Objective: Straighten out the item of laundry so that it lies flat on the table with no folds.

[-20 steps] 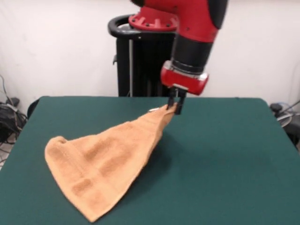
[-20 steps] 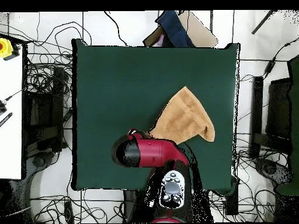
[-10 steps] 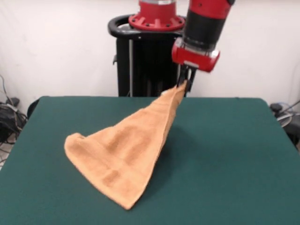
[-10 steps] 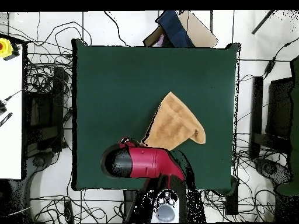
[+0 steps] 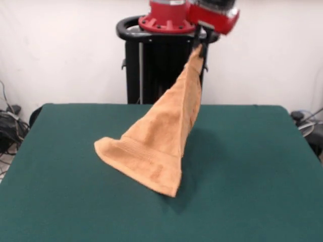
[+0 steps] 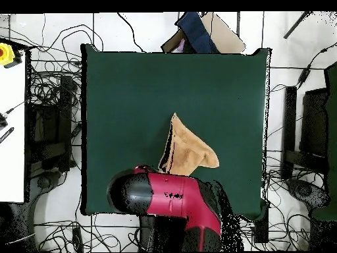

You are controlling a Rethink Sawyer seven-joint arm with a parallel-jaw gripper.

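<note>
**Tan towel hanging by one corner**

Green felt table [image 5: 262,191] carries only the towel's lower edge, near mid-table. Towel [image 5: 164,141] rises from there as a narrow cone, folded on itself, base spread left. Its top corner is pinched in the gripper [image 5: 201,44], fingers closed on the cloth, high over the table's far half. Overhead, the arm [image 6: 168,197] covers the towel's top.

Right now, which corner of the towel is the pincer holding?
The top corner: the pincer pinches it high above the table, while the towel's other corners trail on the felt.
</note>
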